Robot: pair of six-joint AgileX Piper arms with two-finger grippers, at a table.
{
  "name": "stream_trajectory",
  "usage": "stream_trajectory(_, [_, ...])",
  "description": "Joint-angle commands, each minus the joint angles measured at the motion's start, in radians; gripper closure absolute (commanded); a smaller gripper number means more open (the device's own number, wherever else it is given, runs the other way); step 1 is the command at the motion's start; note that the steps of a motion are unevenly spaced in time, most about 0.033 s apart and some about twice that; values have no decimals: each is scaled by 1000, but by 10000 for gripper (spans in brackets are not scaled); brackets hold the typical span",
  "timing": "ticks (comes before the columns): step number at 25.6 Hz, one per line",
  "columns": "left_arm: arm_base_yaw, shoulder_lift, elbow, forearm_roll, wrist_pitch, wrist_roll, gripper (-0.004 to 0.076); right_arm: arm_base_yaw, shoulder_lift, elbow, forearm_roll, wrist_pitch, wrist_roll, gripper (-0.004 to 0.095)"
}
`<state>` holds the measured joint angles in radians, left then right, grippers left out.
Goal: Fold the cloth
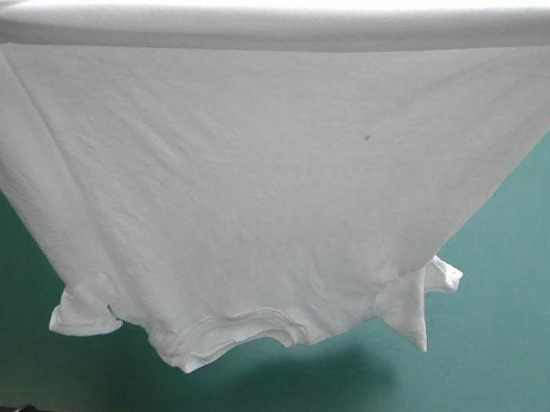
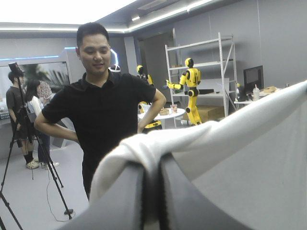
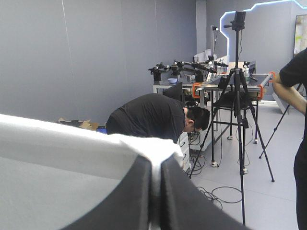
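I have the T-shirt (image 1: 257, 185) lifted over the counter (image 1: 501, 322), hanging spread like a curtain across most of the high view. It hangs upside down. The hem (image 1: 291, 19) is pulled taut in a rolled band along the top, and the collar (image 1: 235, 333) is at the lowest point, toward the counter's near edge. One sleeve (image 1: 83, 310) dangles at the lower corner on the left arm's side, and the second sleeve (image 1: 421, 301) at the corner on the right arm's side, a bit higher. The fabric is mostly smooth with light wrinkles. There is a small dark speck (image 1: 367, 136) on the upper half (stain or lint, can't tell). A shadow (image 1: 337, 375) falls on the teal-green cover below the collar; I can't tell whether the collar touches the counter.

Neither arm shows in the high view; the grippers are outside the frame.

Left wrist view: the left gripper (image 2: 153, 165) is all but closed, with white cloth pinched between its black fingers (image 2: 184, 203) and bunched over the tips. The hem runs off from there as a thick taut roll.

Right wrist view: the right gripper (image 3: 154, 165) is the same, nearly closed on a thin strip of T-shirt, with a corner of fabric folded over the tips. The rest of the cloth stretches away to one side as a flat white field.
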<state>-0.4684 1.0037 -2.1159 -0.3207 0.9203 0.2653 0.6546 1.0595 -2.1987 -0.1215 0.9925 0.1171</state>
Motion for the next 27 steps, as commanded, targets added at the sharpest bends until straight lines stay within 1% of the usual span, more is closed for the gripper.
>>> stream_trajectory(1, [-8,15,-15,10,-146,14,733,-4,-2,-19,-24,-126,-33,923])
stream_trajectory(3, [-8,50,-15,27,-188,41,733,-4,15,-17,-65,-151,-36,923])
stream_trajectory(4, [-8,91,-15,74,-224,31,733,-4,36,-17,-131,-170,-33,923])
stream_trajectory(6, [-8,155,-15,141,-284,-37,733,-4,81,-17,-238,-191,-14,923])
stream_trajectory(9, [-8,281,-15,180,-363,-45,733,-4,182,-17,-501,-193,135,925])
stream_trajectory(10, [-8,303,-15,194,-399,-45,733,-4,211,-20,-558,-195,165,925])
stream_trajectory(12, [-8,364,-17,238,-506,-63,733,-12,266,-26,-652,-218,205,925])
stream_trajectory(14, [-6,416,-27,321,-608,-114,733,-47,330,-63,-697,-250,252,925])
stream_trajectory(15, [3,448,-38,345,-642,-148,733,-80,364,-89,-697,-272,261,925])
stream_trajectory(16, [13,474,-60,365,-656,-173,733,-112,393,-114,-683,-298,264,925])
stream_trajectory(18, [40,546,-127,354,-660,-203,733,-207,471,-190,-593,-350,262,925])
stream_trajectory(20, [74,620,-219,347,-673,-236,733,-295,545,-269,-436,-384,224,925])
stream_trajectory(21, [88,658,-275,347,-678,-244,733,-337,584,-311,-346,-404,181,925])
stream_trajectory(24, [113,756,-432,345,-678,-271,733,-438,675,-397,-125,-480,75,925])
stream_trajectory(27, [136,823,-551,287,-693,-271,733,-489,707,-410,6,-535,4,925])
